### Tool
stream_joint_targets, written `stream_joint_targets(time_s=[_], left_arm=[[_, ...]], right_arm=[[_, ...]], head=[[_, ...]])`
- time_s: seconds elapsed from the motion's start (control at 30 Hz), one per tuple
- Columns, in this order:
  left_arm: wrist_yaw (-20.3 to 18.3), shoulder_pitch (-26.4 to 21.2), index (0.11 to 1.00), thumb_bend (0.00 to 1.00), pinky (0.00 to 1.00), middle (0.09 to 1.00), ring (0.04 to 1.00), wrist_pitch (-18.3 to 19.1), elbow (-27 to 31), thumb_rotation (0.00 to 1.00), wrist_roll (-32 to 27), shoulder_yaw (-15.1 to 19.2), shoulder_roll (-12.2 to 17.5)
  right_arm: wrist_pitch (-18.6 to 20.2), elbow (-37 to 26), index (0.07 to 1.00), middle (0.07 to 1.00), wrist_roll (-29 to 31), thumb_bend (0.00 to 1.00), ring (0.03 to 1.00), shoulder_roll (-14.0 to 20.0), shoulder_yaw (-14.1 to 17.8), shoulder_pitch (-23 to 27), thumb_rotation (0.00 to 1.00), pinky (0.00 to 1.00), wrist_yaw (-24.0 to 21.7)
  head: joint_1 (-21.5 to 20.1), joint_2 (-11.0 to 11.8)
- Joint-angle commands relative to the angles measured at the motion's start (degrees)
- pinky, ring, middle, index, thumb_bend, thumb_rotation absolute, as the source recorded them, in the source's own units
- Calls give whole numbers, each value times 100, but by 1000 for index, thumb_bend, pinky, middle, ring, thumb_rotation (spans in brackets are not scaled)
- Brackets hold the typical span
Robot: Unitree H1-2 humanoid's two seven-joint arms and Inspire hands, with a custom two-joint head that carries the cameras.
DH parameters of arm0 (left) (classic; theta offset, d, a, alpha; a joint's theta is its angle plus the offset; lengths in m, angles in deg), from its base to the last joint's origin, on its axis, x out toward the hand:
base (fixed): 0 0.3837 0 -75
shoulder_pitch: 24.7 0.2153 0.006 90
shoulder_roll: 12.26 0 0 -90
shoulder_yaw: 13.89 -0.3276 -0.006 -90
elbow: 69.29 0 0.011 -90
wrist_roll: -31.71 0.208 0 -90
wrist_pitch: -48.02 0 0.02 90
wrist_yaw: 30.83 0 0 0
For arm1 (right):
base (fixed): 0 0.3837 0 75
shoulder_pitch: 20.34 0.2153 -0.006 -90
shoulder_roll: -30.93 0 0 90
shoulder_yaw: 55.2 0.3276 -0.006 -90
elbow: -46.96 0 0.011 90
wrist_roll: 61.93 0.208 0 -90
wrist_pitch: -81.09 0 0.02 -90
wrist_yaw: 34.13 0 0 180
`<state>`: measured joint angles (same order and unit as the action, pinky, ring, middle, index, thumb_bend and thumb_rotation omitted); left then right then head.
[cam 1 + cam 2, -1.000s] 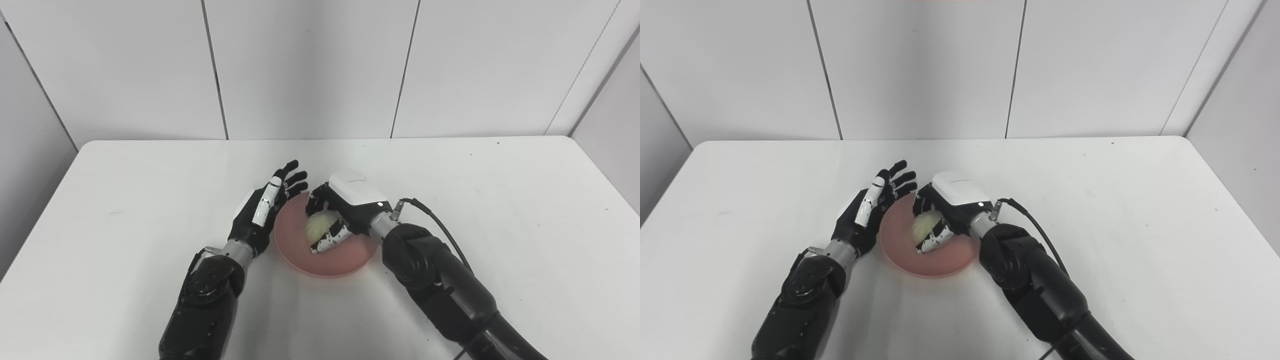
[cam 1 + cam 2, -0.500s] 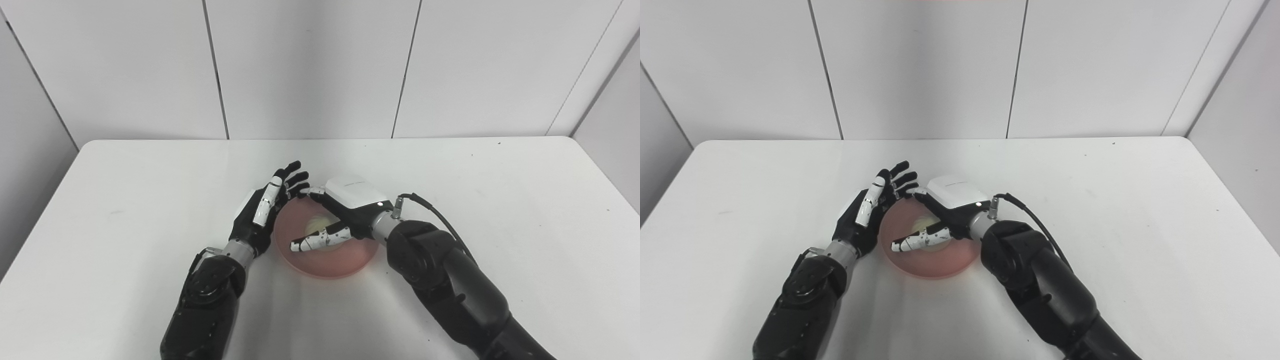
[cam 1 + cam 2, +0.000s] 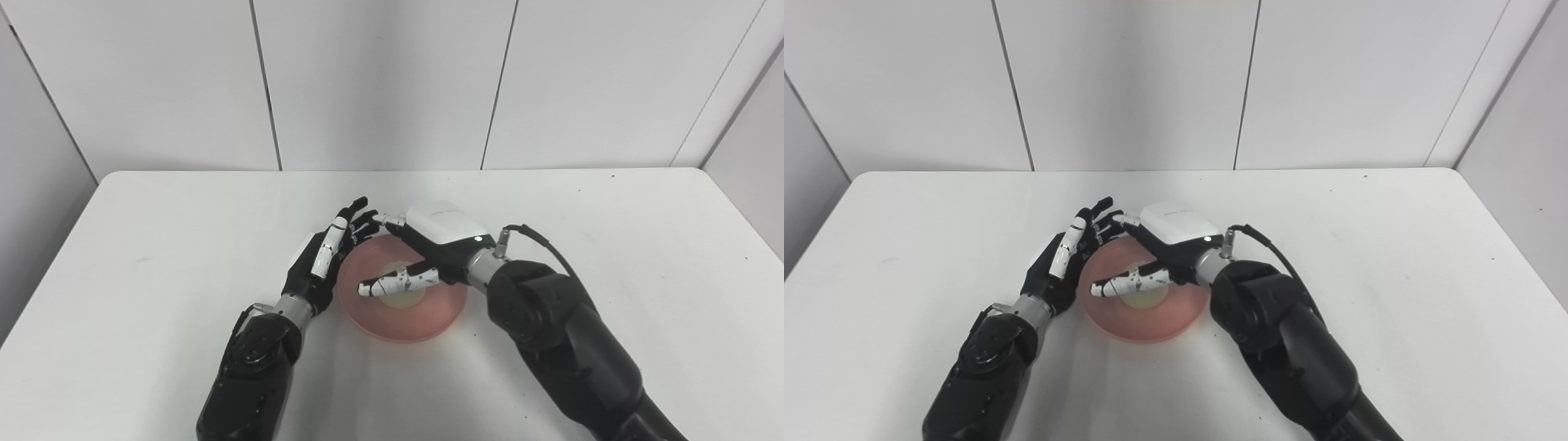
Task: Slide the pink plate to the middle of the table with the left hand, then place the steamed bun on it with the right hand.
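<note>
Your round pink plate (image 3: 401, 306) sits near the middle of the white table (image 3: 612, 275). The soft white steamed bun (image 3: 404, 293) lies on it. Your right hand (image 3: 422, 257) is open wide above it. Your left hand (image 3: 321, 257), open, is beside the plate's left edge. Just pull both away.

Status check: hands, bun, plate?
Right hand open over plate. Left hand open at plate's left rim. Bun on pink plate, mid-table. Nothing in the way.

Pink plate (image 3: 1151, 321) near mid-table (image 3: 1396, 275), bun (image 3: 1142, 298) on it; right hand (image 3: 1157, 251) spread open just above; left hand (image 3: 1062, 260) open beside plate's left rim.
</note>
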<state>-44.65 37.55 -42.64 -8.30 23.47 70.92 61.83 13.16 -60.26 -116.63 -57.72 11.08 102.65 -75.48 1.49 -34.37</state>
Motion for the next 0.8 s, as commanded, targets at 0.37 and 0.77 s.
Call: stream_joint_targets(time_s=[0.37,0.77], left_arm=[[560,822,956,466,949,947,936,1040,1344,1000,152,317,109],[965,1256,994,479,961,983,968,395,1610,1000,522,374,-20]], right_arm=[[-652,25,992,925,1435,744,864,19,1484,-247,987,749,1798],[-1231,591,1000,997,3495,770,949,-916,2432,-1245,1000,827,3293]], head=[[-82,188],[-173,309]])
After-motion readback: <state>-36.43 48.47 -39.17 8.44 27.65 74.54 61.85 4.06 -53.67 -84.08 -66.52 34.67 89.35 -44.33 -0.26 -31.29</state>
